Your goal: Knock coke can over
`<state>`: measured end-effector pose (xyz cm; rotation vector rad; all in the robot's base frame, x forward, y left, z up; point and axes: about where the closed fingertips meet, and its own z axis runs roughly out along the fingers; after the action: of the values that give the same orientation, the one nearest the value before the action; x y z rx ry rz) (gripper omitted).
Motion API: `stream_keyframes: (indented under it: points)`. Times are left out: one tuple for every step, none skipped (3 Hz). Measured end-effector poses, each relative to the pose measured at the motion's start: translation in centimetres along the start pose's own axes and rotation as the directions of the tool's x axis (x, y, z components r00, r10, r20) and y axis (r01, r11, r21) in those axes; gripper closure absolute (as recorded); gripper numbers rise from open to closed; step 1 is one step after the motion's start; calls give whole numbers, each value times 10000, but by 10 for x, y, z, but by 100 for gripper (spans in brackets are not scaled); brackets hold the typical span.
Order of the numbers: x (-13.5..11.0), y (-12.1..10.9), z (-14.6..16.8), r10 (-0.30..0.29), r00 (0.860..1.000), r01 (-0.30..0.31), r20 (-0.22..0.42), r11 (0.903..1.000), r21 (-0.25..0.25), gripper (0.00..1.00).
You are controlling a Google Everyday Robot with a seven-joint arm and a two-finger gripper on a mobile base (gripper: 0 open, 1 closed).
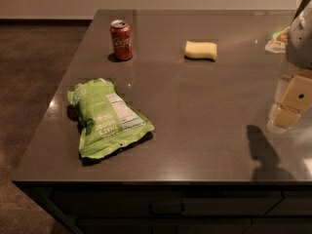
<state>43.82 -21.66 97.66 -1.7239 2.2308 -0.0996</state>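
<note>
The coke can [121,40] stands upright on the dark countertop [204,106] near the far left corner. It is red with white script and a silver top. My gripper [291,101] is at the right edge of the view, above the counter's right side, far from the can. It casts a shadow on the counter in front of it.
A green snack bag [108,118] lies flat at the front left of the counter. A pale yellow sponge [200,50] lies at the back middle. The light-coloured shapes at the far right are my gripper. The counter's left edge drops to a dark floor [29,82].
</note>
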Motion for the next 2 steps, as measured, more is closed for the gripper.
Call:
stream_keyframes:
  points:
    - [0,0,0,0,10000,0,1,10000,2,0]
    - [-19,-23,9,119,9992,-122,391,9999,69,0]
